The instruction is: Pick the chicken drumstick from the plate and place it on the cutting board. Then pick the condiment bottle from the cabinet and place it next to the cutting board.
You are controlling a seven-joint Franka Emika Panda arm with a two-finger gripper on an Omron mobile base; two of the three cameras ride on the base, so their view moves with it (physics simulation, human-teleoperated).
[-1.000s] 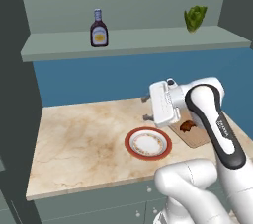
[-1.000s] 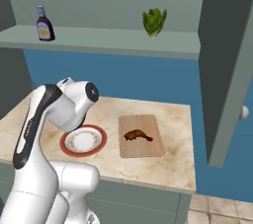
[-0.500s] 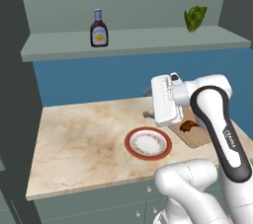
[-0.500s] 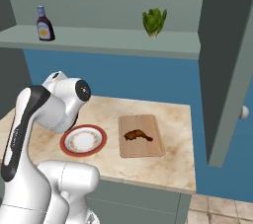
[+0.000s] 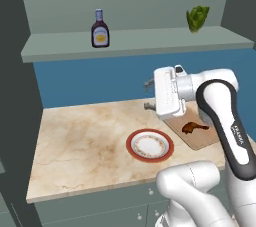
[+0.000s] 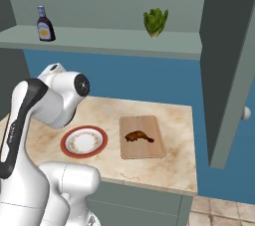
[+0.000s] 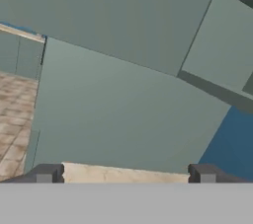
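Nearest, the round red-rimmed plate [image 5: 149,145] sits bare on veined marble, the flat wooden cutting board [image 6: 142,137] at its 3 o'clock carrying the glossy brown chicken drumstick [image 6: 138,137] bone-end rightward, the gripper [image 5: 148,95] above, wide apart and empty, and the narrow-necked condiment bottle [image 5: 100,29] upright on the cabinet [image 5: 135,43] shelf at 11 o'clock.
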